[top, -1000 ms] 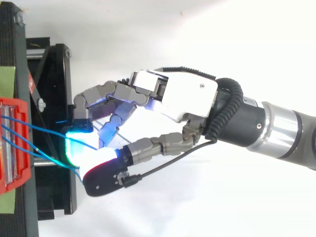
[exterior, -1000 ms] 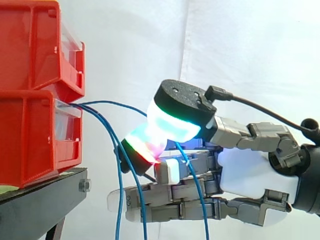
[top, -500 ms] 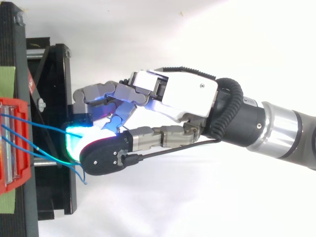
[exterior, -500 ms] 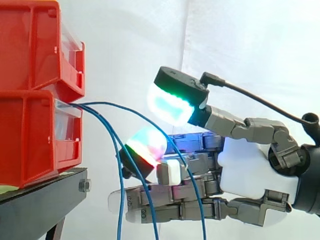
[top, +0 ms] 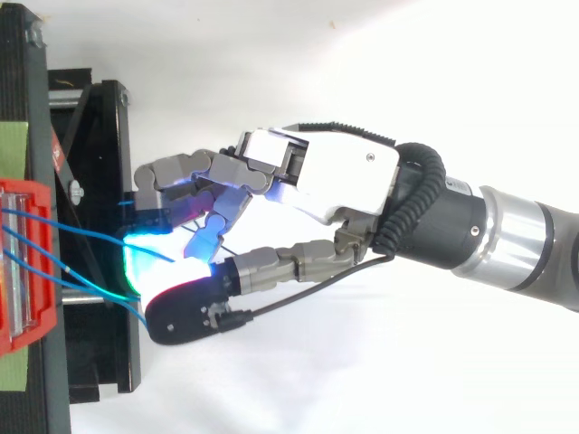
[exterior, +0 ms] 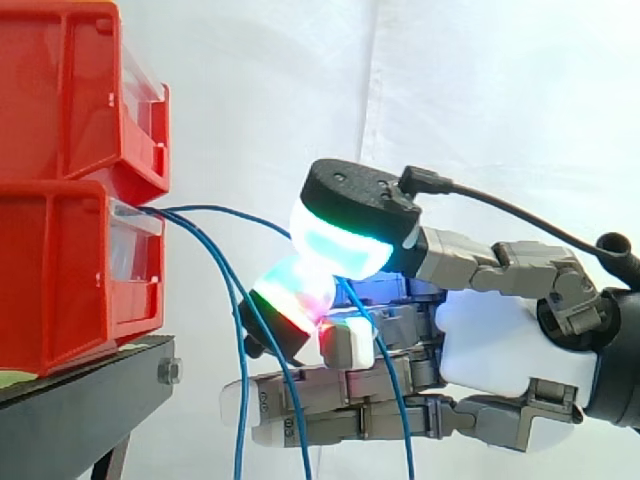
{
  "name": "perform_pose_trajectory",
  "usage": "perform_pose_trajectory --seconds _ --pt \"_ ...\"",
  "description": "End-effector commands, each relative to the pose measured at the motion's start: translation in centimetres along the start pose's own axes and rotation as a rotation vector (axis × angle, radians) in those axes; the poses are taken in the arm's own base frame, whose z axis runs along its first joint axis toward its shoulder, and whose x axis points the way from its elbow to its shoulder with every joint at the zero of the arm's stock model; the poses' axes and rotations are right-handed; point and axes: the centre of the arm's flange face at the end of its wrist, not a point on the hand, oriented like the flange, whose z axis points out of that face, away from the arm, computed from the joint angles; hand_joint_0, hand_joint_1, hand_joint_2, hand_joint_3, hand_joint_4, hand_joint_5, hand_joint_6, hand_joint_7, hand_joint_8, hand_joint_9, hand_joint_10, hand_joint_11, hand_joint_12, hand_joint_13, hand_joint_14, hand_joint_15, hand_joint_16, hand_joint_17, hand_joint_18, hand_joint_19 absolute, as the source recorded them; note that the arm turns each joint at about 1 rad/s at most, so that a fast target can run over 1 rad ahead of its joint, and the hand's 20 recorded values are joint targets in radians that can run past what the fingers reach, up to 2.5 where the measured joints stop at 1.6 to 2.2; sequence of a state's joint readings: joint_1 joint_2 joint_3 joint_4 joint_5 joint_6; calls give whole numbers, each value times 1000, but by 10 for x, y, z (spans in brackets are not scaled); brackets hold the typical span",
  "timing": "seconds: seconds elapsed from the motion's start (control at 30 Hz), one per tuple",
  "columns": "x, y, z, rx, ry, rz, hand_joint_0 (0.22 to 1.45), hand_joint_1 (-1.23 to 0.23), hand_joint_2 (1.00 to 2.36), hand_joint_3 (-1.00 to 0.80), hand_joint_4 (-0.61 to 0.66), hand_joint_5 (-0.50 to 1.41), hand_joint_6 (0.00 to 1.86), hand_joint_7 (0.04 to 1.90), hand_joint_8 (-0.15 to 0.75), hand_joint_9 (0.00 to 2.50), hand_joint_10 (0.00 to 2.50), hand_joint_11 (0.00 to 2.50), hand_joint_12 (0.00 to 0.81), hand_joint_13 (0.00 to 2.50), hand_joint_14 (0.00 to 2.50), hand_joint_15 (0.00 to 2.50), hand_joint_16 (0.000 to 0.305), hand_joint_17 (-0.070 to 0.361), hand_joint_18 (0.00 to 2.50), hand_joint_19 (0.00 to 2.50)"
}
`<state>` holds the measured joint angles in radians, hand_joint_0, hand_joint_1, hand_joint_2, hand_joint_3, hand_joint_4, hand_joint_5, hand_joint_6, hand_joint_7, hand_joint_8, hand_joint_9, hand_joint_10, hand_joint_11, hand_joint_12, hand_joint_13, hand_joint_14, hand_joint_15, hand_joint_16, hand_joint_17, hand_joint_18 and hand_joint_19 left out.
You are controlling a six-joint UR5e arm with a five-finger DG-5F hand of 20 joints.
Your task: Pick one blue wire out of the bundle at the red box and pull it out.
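White curtain [exterior: 480, 100] hangs behind the whole work, plain and bright. Before it, one blue wire [exterior: 215, 207] leaves the front of the lower red bin [exterior: 60, 280], rises in a shallow arc toward the right and runs in between two glowing pads of the hand [top: 326, 172]. It comes out below them and drops steeply across the lower fingers to the bottom edge of the side view. The other blue wires [exterior: 239, 400] come from the same bin front and curve right and down, passing across the lower pad and the lower fingers.

The hand pinches that one wire. Its thumb pad [exterior: 340, 240], black on the back and glowing green and cyan beneath, is bent down onto a finger pad [exterior: 293, 295] that glows red and green and tilts upward. The two pads touch where the wire passes. The remaining fingers [exterior: 340, 400] lie stretched out, low and roughly level, pointing toward the bins and holding nothing.

From above, the palm faces the bins, with the fingers reaching left over the black stand [top: 99, 362] and the thumb swung in from the near side. The arm [top: 525, 235] comes in from the right, angled slightly downward in the top view.

An upper red bin [exterior: 60, 90] sits stacked on the lower one, and both rest on the stand.
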<state>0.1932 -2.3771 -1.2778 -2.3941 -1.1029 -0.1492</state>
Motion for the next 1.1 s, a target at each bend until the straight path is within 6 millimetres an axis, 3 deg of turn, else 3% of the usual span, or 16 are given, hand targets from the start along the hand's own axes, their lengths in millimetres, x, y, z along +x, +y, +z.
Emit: perform_pose_trajectory --seconds 0.0,0.1,0.17,0.37,0.43,0.73,0.83,0.87,0.97,1.07 --pt "0 0 0 -1 0 -2 511 -554 1001 -486 145 -26 645 1314 179 1277 25 783 338 627 16 365 48 109 377 331" --pt "0 0 0 -1 0 -4 548 -374 1003 -467 173 -9 591 1412 179 1310 25 741 322 631 15 366 46 103 367 354" --pt "0 0 0 -1 0 -5 570 -355 1006 -424 204 1 549 1484 165 1329 24 724 314 635 15 359 45 102 371 363" --pt "0 0 0 1 0 -5 593 -536 1013 -236 232 34 502 1608 188 1399 24 672 340 682 13 329 49 110 453 320" --pt "0 0 0 1 0 -5 591 -583 1011 -201 237 33 546 1543 194 1423 21 679 353 706 12 325 51 114 491 308" --pt "0 0 0 1 -1 -8 581 -750 1008 -229 157 5 648 1352 220 1371 23 721 365 695 13 345 52 117 513 305" --pt "0 0 0 1 -1 -8 544 -797 1008 -368 131 -15 687 1323 196 1307 27 765 329 642 15 370 45 102 438 344" --pt "0 0 0 1 0 -8 527 -723 1004 -446 133 -12 685 1295 186 1321 27 756 325 644 16 360 45 101 433 354" --pt "1 0 0 1 0 -9 549 -497 1004 -428 127 3 632 1359 166 1381 26 707 319 653 14 352 44 98 428 376" --pt "0 0 0 1 -1 -11 576 -424 1009 -361 174 29 542 1506 155 1404 22 633 318 662 14 336 44 100 434 370"
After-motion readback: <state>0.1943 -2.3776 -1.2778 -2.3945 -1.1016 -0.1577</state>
